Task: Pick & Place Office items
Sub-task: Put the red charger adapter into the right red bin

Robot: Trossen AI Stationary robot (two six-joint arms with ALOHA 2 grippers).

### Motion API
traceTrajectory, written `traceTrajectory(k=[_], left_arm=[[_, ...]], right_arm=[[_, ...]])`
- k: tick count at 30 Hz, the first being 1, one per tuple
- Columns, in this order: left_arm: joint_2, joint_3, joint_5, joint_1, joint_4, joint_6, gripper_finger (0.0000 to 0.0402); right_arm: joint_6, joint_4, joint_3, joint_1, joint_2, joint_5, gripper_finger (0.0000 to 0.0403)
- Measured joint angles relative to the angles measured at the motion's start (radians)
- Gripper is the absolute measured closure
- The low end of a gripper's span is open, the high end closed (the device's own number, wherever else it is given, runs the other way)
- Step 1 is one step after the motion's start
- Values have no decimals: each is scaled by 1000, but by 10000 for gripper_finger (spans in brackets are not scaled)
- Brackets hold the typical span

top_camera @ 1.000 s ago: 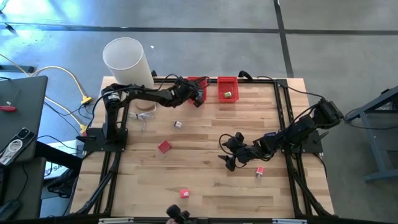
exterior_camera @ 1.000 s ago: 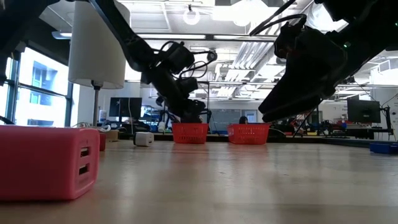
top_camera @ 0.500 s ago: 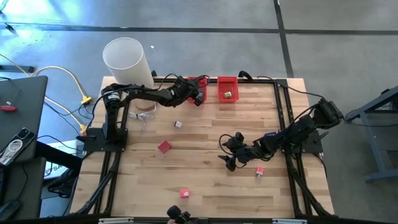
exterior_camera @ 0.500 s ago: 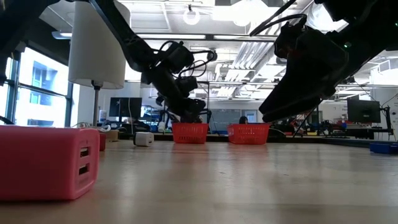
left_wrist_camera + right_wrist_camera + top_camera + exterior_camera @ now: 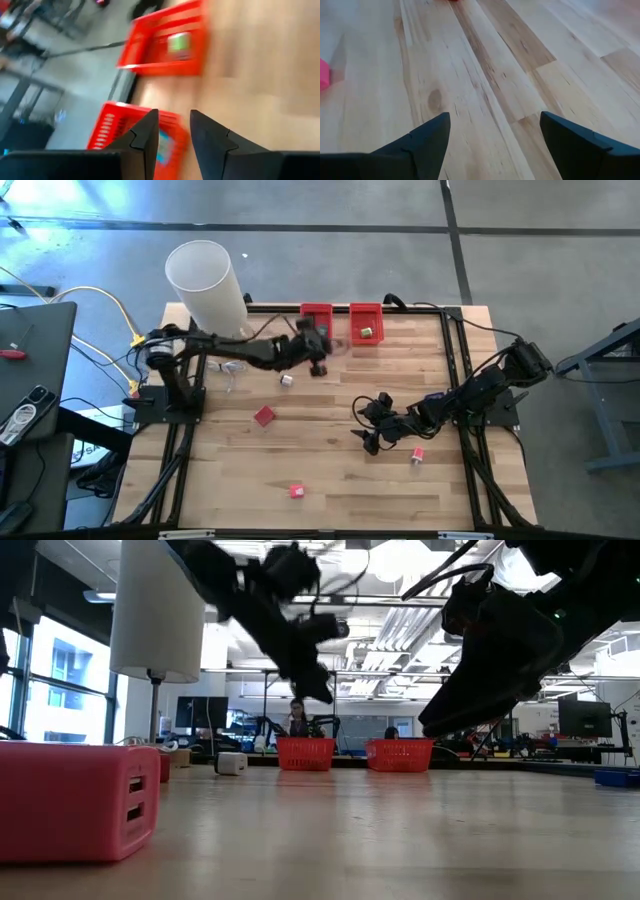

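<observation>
My left gripper (image 5: 320, 352) (image 5: 174, 116) hangs open above the table, just near of the left red bin (image 5: 316, 312), with nothing between its fingers. A teal piece (image 5: 165, 145) lies in that bin, and a green piece (image 5: 367, 332) lies in the right red bin (image 5: 365, 322). My right gripper (image 5: 366, 427) (image 5: 492, 122) hovers wide open over bare wood at the table's middle right. Loose on the table are a white piece (image 5: 287, 380), a red block (image 5: 263, 416), a small red piece (image 5: 296, 492) and a red-and-white piece (image 5: 417, 455).
The tall white cylinder (image 5: 205, 280) stands at the table's far left corner, with cables beside it. In the low view the small red piece (image 5: 75, 800) fills the near left, and both bins (image 5: 305, 753) stand at the far edge. Bare wood lies between the arms.
My left gripper has drawn back from over the left red bin toward the table's near edge and has risen, moving fast enough to blur. My right arm has kept still.
</observation>
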Motion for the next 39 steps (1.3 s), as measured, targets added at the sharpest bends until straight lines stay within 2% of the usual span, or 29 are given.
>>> traceTrajectory(k=[5,10,13,18,23,27,39], left_arm=[[-97,0,-130,-165,-116,33,298],[-133,0,-350,-303,-93,11,298],[-133,0,-442,-342,-96,91,298],[-132,0,-470,-377,-92,126,298],[-132,0,-543,-411,-90,187,298],[-132,0,-542,-437,-89,189,294],[-132,0,-569,-460,-82,193,196]], right_arm=[[0,-9,0,0,0,5,105],[0,-7,0,0,0,7,105],[5,-6,0,0,0,7,105],[8,1,0,0,0,-24,105],[27,2,0,0,0,-50,105],[27,2,0,1,0,-59,105],[27,2,0,1,0,-50,105]])
